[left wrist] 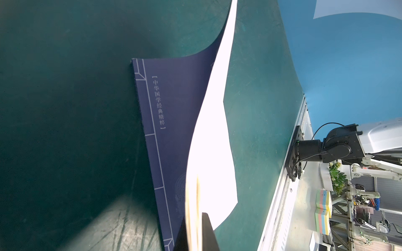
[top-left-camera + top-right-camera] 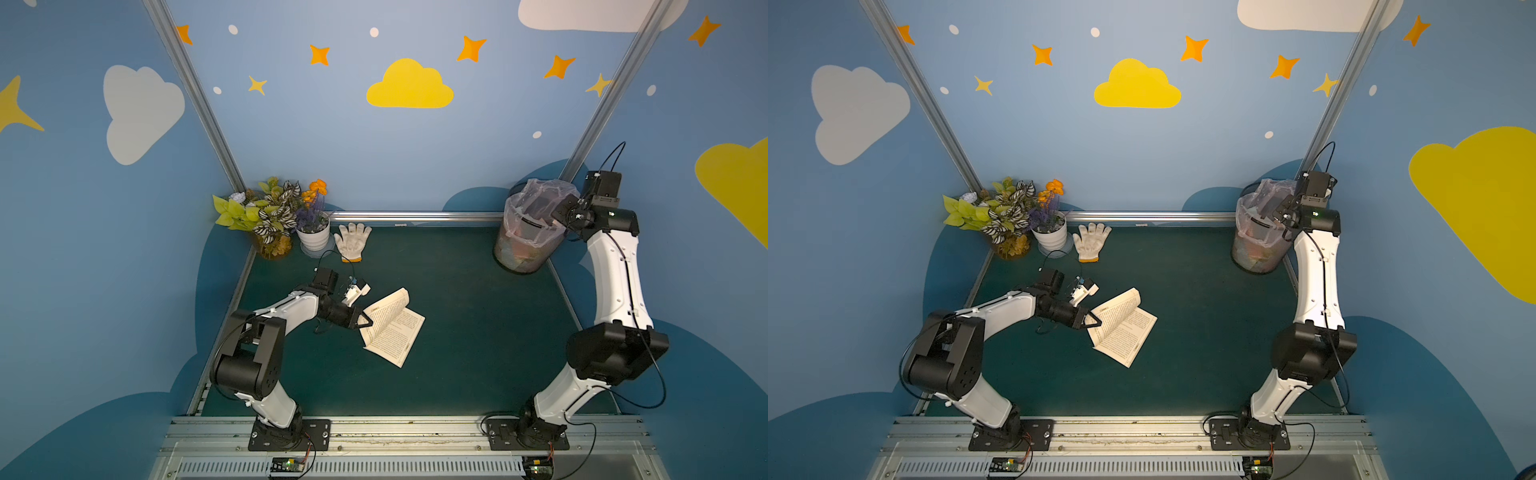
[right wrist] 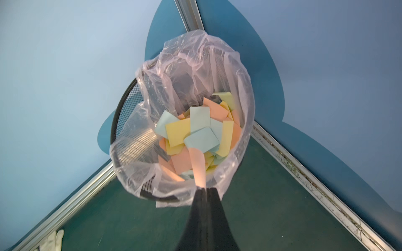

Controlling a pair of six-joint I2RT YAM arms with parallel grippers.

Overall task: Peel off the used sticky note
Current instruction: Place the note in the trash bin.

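Paper caught my eye first: a salmon-pink sticky note (image 3: pixel 197 165) hung from the right gripper (image 3: pixel 204 189), whose jaws were pressed tight on one end of it. In the right wrist view it dangled at mid-frame over the open mouth of the wastebasket (image 3: pixel 121 113). The wastebasket was lined with a pale plastic bag (image 3: pixel 243 91) and held a heap of yellow, blue and orange paper slips (image 3: pixel 178 132).

In both top views the wastebasket (image 2: pixel 519 253) stood at the upper right of the green mat (image 2: pixel 478 340), with the right arm's wrist over its rim.

Left of centre, the left gripper (image 2: pixel 365 321) was closed on the edge of an open book (image 2: pixel 395 328). The left wrist view showed white pages (image 1: pixel 208 152) curling up from the dark blue cover (image 1: pixel 171 104), clamped at the bottom of the frame.

A white glove (image 2: pixel 352 241) and potted plants (image 2: pixel 282 216) sat at the mat's upper left.
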